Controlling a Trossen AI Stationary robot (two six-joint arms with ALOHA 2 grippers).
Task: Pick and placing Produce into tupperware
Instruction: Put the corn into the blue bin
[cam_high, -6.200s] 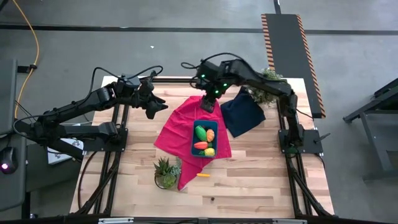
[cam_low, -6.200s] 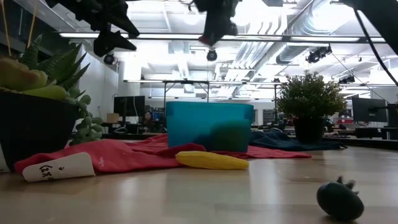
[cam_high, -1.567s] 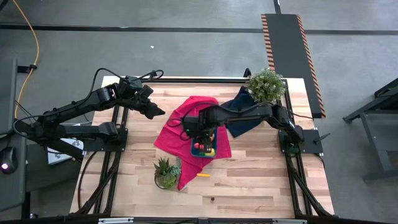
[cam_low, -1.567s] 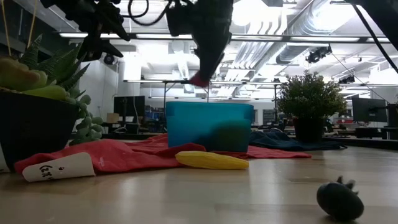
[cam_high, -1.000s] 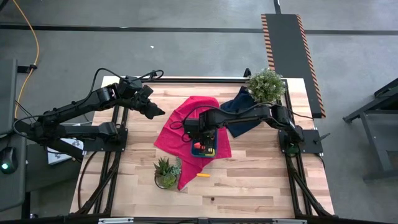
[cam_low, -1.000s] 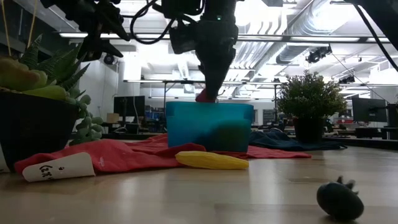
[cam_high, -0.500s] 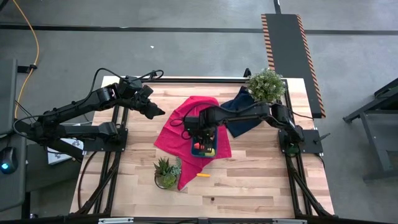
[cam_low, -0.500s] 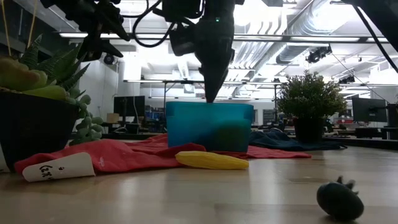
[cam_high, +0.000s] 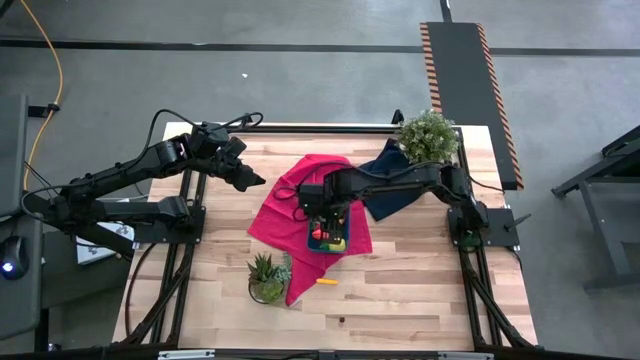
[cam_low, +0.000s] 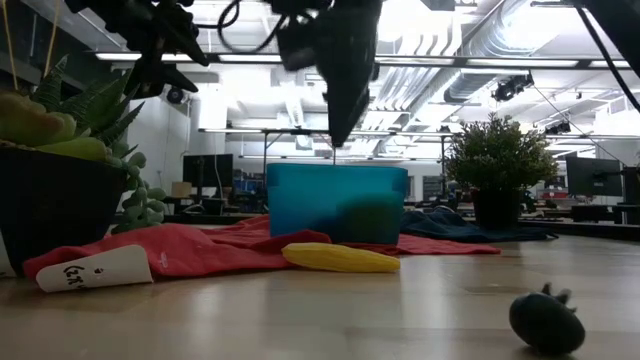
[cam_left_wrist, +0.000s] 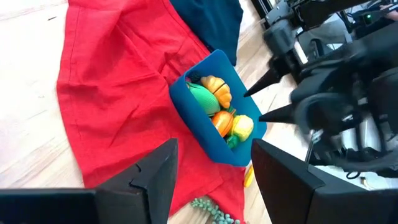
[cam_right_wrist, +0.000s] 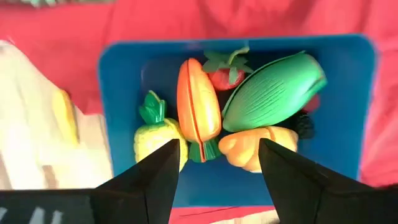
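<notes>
High view shows the right tool (cam_high: 321, 222), open and empty over the tupperware (cam_high: 328, 241), with a yellow produce piece (cam_high: 326, 282) lying crosswise just nearer on the worktop (cam_high: 420, 290), so it's the closer arm.

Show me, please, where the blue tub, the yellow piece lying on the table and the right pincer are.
blue tub (cam_low: 300, 205): low view, its front wall.
yellow piece (cam_low: 340, 258): low view, its middle.
right pincer (cam_right_wrist: 217, 163): right wrist view, midway between its open fingertips.
</notes>
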